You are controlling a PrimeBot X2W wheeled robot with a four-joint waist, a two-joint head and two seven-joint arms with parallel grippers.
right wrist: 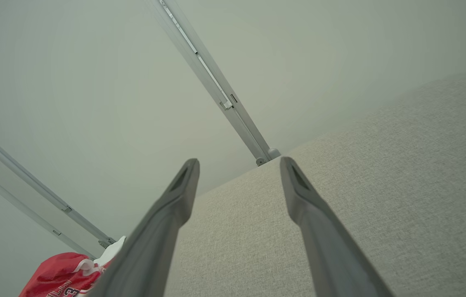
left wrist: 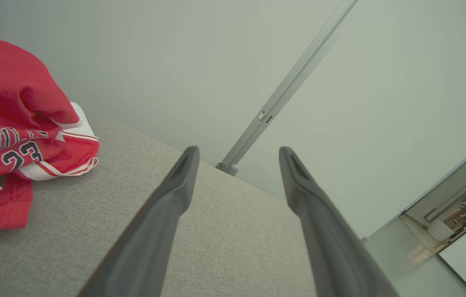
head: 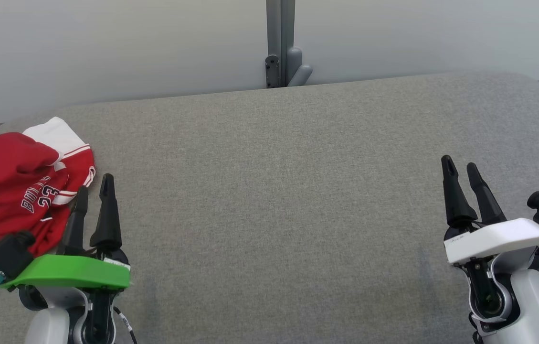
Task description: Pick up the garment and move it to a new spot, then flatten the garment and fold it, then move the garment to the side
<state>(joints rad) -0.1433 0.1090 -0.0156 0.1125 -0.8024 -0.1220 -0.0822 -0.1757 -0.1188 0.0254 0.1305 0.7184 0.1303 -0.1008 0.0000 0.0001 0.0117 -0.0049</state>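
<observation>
The garment [head: 16, 181] is a red and white jersey with dark lettering and the number 23, lying crumpled at the far left of the grey fabric surface [head: 279, 191]. It also appears in the left wrist view as a red heap [left wrist: 14, 128] and in the right wrist view at the bottom left [right wrist: 63, 276]. My left gripper [head: 93, 186], on the green-capped arm, stands open just right of the garment, with nothing between its fingers [left wrist: 179, 185]. Over at the right, my right gripper [head: 459, 166] on the white-capped arm is open and holds nothing.
A pale wall runs behind the surface, with a grey metal post and bracket [head: 281, 52] at the back middle. The surface's far edge curves down at both corners. The garment's left part reaches past the head view's left border.
</observation>
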